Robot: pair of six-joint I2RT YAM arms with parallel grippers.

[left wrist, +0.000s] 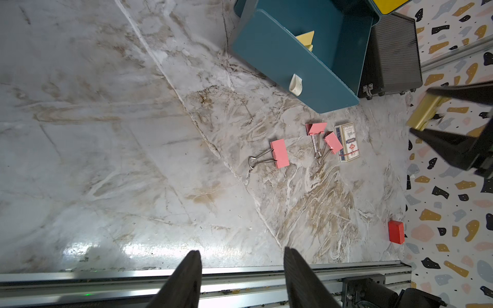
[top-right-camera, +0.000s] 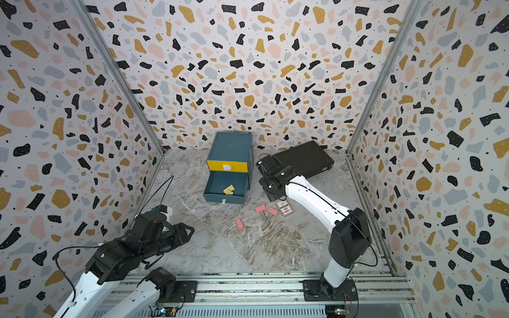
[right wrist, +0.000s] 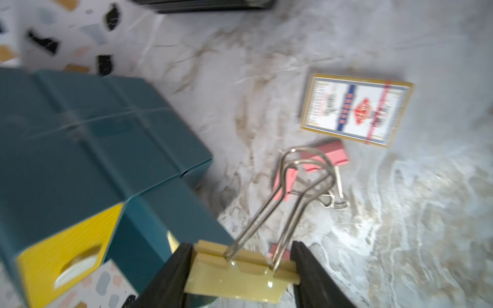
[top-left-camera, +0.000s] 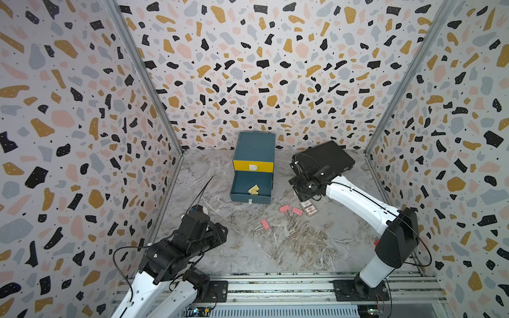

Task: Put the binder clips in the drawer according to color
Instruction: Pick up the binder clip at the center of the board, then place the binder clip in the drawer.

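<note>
1. Yellow binder clip sits closest in the right wrist view. Its pale, glossy body is pinched between the black fingers of the right end effector, and two silver wire handles stick out side by side.
2. This clip is off the surface, just beside the right side of the chest of drawers and near the card box.
3. Chest of drawers: a teal box standing near the back wall. Its yellow top front is shut and carries a white pull tab.
4. Open drawer: directly under the yellow front, pulled out toward the arms, teal inside. A small pile of pale yellow clips lies in it; their number is unclear.
5. Pink binder clips: three lie on the surface in front of the chest. Two have overlapping handles and lie just beside the card box. A third lies apart, nearer the left arm.
6. Left end effector: fingers apart with nothing between them, at the front left, well apart from the clips.
7. Black case lies at the back right. Red block sits by the right wall.
</note>
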